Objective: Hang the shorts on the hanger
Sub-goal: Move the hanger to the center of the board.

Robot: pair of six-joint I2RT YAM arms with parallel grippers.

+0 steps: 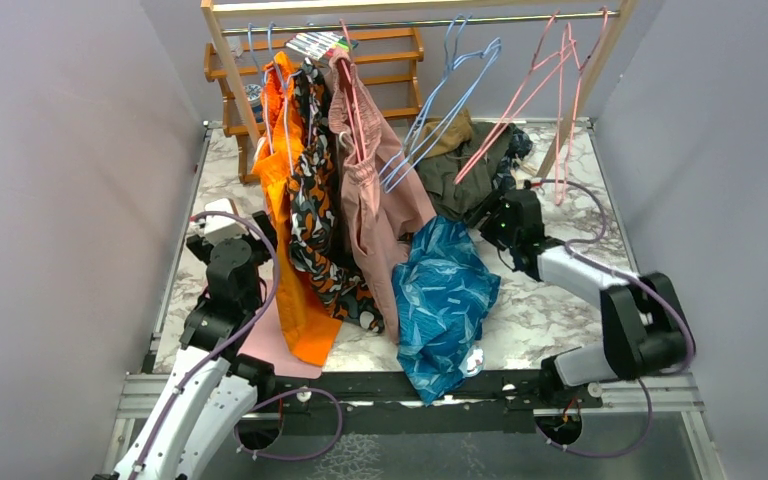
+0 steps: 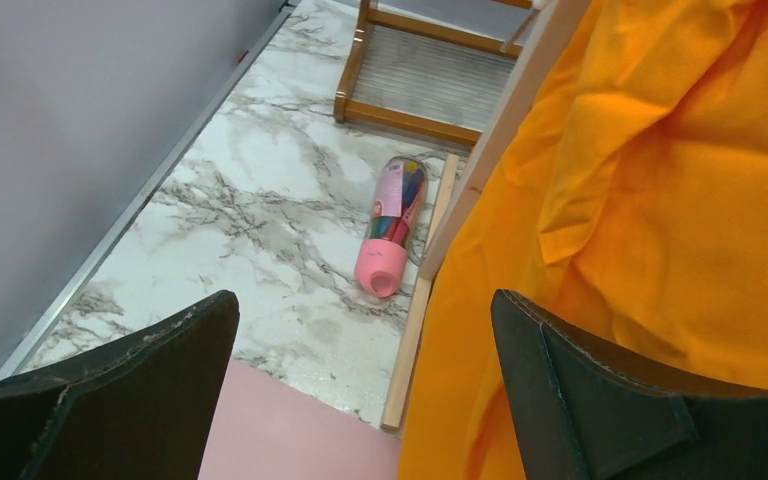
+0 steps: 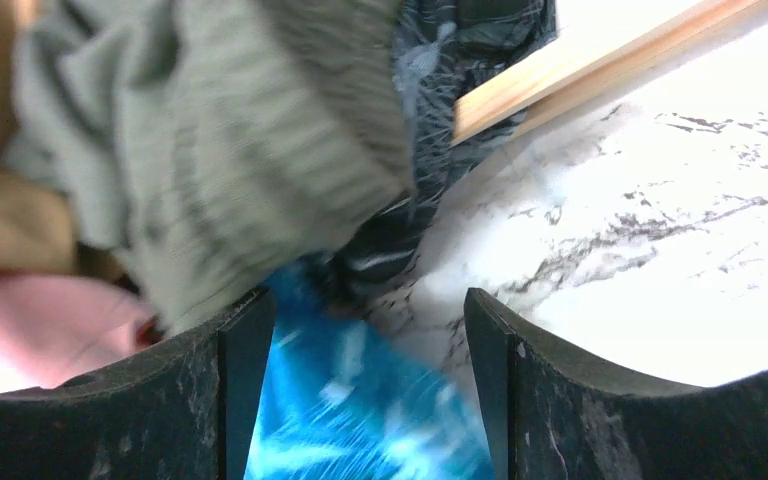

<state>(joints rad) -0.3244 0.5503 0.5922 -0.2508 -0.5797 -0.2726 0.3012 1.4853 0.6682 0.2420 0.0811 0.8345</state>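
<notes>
The teal-blue leaf-print shorts (image 1: 445, 300) lie crumpled on the marble table, their lower end hanging over the front edge. My right gripper (image 1: 497, 222) is low at their far right corner, jaws open. In the right wrist view (image 3: 368, 300) blurred blue fabric (image 3: 360, 420) fills the gap between the open jaws. Thin pink hangers (image 1: 520, 105) hang empty at the right end of the rail. My left gripper (image 1: 218, 215) is open and empty at the left, next to a hanging orange garment (image 2: 640, 200).
Orange (image 1: 290, 200), orange-black (image 1: 315, 200) and dusty-pink (image 1: 375, 210) clothes hang on the wooden rack (image 1: 222, 60). Blue hangers (image 1: 440, 110) hang mid-rail. A grey-olive clothes pile (image 1: 460, 170) lies behind the right gripper. A pink bottle (image 2: 392, 225) and a pink mat (image 2: 290, 430) lie at the left.
</notes>
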